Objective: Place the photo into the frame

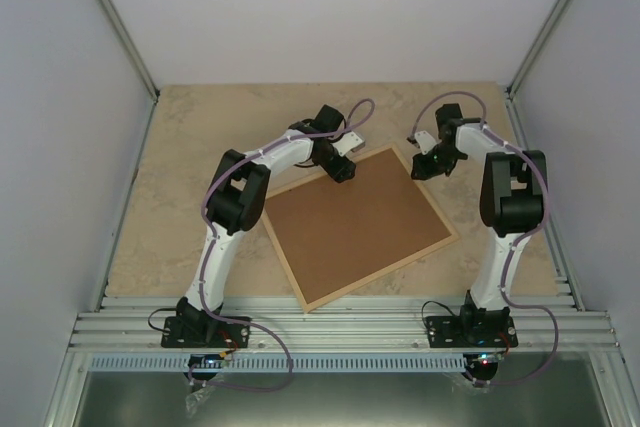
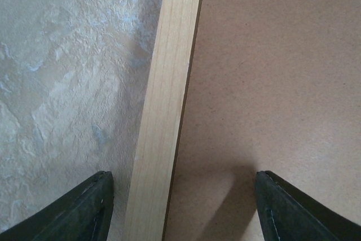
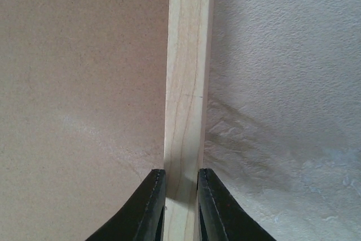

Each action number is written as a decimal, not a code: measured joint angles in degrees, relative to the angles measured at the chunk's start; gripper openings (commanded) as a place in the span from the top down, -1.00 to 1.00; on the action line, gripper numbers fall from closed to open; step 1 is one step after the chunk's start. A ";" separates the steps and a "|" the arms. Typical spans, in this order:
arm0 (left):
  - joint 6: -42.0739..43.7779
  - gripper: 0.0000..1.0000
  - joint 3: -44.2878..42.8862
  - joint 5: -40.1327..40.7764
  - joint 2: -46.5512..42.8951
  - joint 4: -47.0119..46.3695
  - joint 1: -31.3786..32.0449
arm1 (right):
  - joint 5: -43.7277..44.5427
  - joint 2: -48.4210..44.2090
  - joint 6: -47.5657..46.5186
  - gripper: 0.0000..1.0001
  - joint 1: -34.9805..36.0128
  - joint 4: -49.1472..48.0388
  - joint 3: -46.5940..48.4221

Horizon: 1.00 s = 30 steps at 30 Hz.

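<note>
Surface point(image 1: 180, 197) in mottled beige, walled by white panels point(image 1: 60, 147).

Toward the left, left pincer point(image 1: 343, 169) spread wide above the far-left rail of the frame point(image 1: 382, 272), nearer its far corner than its near one. From the left wrist: pale wood rail running up between the two dark fingers point(image 2: 84, 213), one over the bare stone pattern, the other over the brown backing board point(image 1: 355, 222), neither pressed against the wood. Whether the tips touch down, cannot tell.

In the middle, frame lying flat and back up, turned at a slant, one corner pointing toward the near edge. Backing board filling it edge to edge inside the thin wooden rim.

Toward the right, right pincer point(image 1: 425, 167) at the far-right rail, just past the far corner. From the right wrist: fingers nearly together, set against both sides of the narrow rail and pinching it. Backing board on one side of the grip, bare surface with a soft shadow on the other.
</note>
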<state>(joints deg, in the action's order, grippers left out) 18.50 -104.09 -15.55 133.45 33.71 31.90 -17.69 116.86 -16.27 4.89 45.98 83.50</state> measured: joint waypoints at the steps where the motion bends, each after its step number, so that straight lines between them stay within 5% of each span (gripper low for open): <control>1: -0.02 -0.41 0.04 0.00 -0.02 -0.04 0.00 | 0.09 0.00 0.07 0.61 0.15 -0.07 -0.02; 30: -0.17 -0.41 0.07 0.20 -0.02 -0.13 0.07 | 5.03 -4.31 0.90 0.64 2.16 -9.31 -7.96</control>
<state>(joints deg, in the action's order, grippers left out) 18.33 -104.03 -15.35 133.43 33.58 31.97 -12.67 112.55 -15.38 7.05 36.67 75.55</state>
